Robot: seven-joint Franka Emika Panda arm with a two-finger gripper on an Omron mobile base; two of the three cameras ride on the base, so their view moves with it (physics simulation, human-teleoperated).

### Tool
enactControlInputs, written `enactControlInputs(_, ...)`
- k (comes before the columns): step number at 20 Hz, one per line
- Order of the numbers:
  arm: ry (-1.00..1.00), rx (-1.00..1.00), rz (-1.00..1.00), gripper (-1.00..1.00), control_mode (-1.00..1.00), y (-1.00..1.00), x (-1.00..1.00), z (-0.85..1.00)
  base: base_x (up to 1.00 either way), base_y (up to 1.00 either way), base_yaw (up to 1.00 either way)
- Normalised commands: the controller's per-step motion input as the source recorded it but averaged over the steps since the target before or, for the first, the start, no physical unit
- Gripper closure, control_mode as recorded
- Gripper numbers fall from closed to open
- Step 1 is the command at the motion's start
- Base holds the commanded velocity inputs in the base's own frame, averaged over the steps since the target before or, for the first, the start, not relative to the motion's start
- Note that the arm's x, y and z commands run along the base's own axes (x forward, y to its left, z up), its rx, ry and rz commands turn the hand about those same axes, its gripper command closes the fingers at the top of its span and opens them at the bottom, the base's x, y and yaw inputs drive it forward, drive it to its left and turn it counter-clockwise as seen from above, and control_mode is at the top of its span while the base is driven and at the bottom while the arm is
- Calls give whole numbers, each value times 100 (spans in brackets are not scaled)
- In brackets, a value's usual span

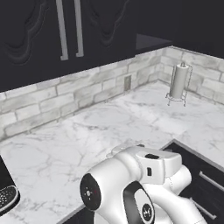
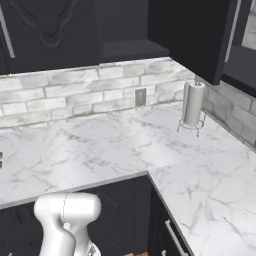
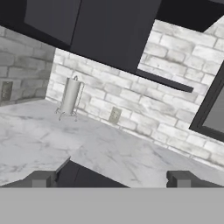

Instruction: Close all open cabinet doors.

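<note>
Two matte-black wall-cabinet doors [image 1: 65, 30] with curved raised-panel relief and slim silver bar handles [image 1: 70, 28], hung flush above grey brick backsplash [image 1: 65, 94]. Veined white marble counter [image 1: 131, 118] below, carrying wire-framed paper-towel roll [image 1: 179, 82] in corner. Two-finger gripper [image 3: 111, 178] spread apart, clamping nothing.

The cabinet doors [image 1: 65, 30] run off the top edge, so their upper halves go unseen. A dark appliance [image 1: 6, 194] (left edge) is cropped. The end effector [image 3: 111, 178] shows fingertips [image 3: 41, 178] only.
</note>
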Motion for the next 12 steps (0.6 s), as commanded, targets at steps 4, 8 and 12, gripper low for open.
enactControlInputs(4, 0, 0, 0, -100, 100, 0, 0, 0, 25, -35, -19)
enactControlInputs(8, 0, 0, 0, -100, 100, 0, 0, 0, 41, -38, -8)
enactControlInputs(12, 0, 0, 0, -100, 100, 0, 0, 0, 38, -47, 0)
